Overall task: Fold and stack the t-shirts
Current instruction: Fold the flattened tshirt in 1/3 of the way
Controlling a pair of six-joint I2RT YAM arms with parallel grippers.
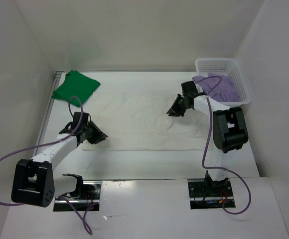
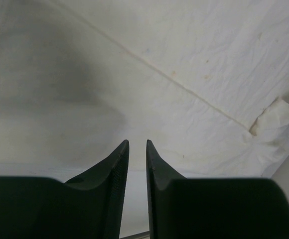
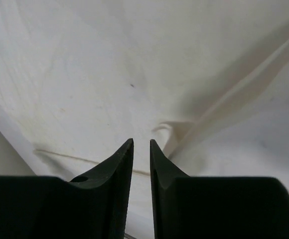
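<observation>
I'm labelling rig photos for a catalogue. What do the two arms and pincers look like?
The left arm and right arm have white links and boxy black joint housings. The left pincer and right pincer each have two black fingers tapering to points. Purple cables trail along both.

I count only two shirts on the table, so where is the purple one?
In the top view, the purple shirt lies bunched in the white basket at the table's far right corner, one edge draped over the basket's left rim.

No readable text, labels, numbers — nothing legible
</observation>
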